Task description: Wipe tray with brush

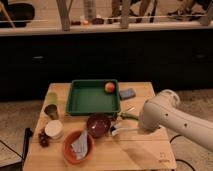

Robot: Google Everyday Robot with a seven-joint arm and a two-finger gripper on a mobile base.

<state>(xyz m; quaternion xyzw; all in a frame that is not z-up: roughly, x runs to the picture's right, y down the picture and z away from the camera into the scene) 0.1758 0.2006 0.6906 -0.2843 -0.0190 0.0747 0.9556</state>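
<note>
The tray [90, 99] sits by the back edge of the counter [137, 155]. The tool [141, 129] hangs low near the middle, maybe just beside the brush [128, 110]. I cannot tell if it is open.

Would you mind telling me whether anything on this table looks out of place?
A round reddish fruit sits in the far right corner of the green tray, odd before wiping. The gripper is low beside the dark bowl.

One tray [89, 98], two bowls [98, 124] just left of the gripper [119, 131], two cups [51, 110] farther left, one apple, one bunch of grapes, one banana, one chili [130, 116], one grey block [127, 93]
</note>
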